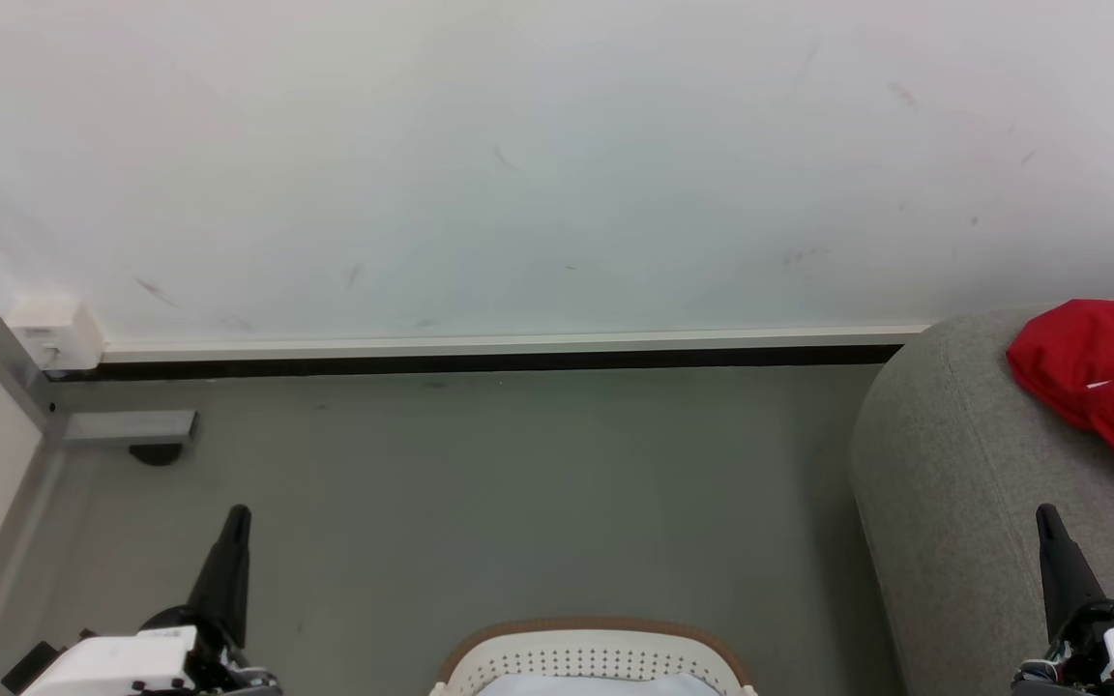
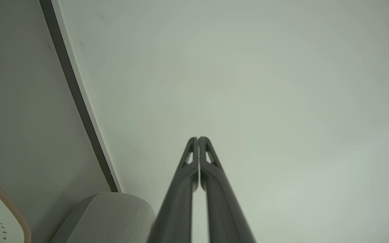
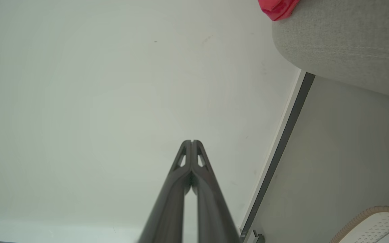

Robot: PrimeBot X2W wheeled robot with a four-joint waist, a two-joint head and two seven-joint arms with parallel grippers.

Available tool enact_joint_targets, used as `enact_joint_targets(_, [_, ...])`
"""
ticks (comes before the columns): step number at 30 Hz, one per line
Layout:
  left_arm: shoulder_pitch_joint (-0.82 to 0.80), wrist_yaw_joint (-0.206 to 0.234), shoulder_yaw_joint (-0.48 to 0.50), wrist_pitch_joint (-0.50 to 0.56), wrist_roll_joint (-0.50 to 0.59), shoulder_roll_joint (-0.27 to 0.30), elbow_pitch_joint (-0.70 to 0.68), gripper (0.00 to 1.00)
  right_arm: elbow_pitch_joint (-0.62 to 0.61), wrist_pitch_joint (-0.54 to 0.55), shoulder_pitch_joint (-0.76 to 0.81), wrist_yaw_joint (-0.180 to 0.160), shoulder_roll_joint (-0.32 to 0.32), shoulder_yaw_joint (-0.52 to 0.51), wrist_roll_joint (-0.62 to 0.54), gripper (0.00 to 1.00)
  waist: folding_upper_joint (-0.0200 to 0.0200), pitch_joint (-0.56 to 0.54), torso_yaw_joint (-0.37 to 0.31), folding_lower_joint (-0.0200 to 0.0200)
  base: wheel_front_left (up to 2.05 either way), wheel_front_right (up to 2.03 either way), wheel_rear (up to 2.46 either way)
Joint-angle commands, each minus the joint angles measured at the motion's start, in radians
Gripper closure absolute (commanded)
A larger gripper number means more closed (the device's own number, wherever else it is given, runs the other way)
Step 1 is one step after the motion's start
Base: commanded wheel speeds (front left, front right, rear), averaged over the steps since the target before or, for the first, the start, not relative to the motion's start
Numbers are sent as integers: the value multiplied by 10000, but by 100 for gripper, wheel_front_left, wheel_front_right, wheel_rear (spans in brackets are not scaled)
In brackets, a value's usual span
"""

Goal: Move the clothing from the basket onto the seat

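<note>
Red clothing [image 1: 1103,377] sits on the seat [image 1: 953,503] near its far edge, basket [image 1: 596,650] on the floor [image 1: 518,483] beside it, left pincer [image 1: 236,517] and right pincer [image 1: 1046,517] both squeezed closed, nothing in them

Clothing [image 1: 1094,372] on seat [image 1: 944,503]; seat right of basket [image 1: 584,661]; basket on floor [image 1: 518,483]; wall [image 1: 518,164] behind.

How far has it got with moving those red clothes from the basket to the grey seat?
Done: red clothing already lies on the seat. In hand: nothing; the left fingers and right fingers are shut and empty, pointing at the wall. Left: hard to say; the basket is mostly cut off, and no red shows in its visible edge.
</note>
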Motion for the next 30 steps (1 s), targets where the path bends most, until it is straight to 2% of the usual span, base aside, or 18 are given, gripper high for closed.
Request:
enact_joint_targets(1, [-86, -40, 27, 39, -120, 17, -26, 100, -13, -19, -93, -21, -79, 19, 77, 100, 0, 0, 0, 0, 0, 0, 0])
enact_joint_targets(30, [-85, -40, 27, 39, -120, 17, -26, 100, -23, -103, -80, -21, -157, 102, 167, 100, 0, 0, 0, 0, 0, 0, 0])
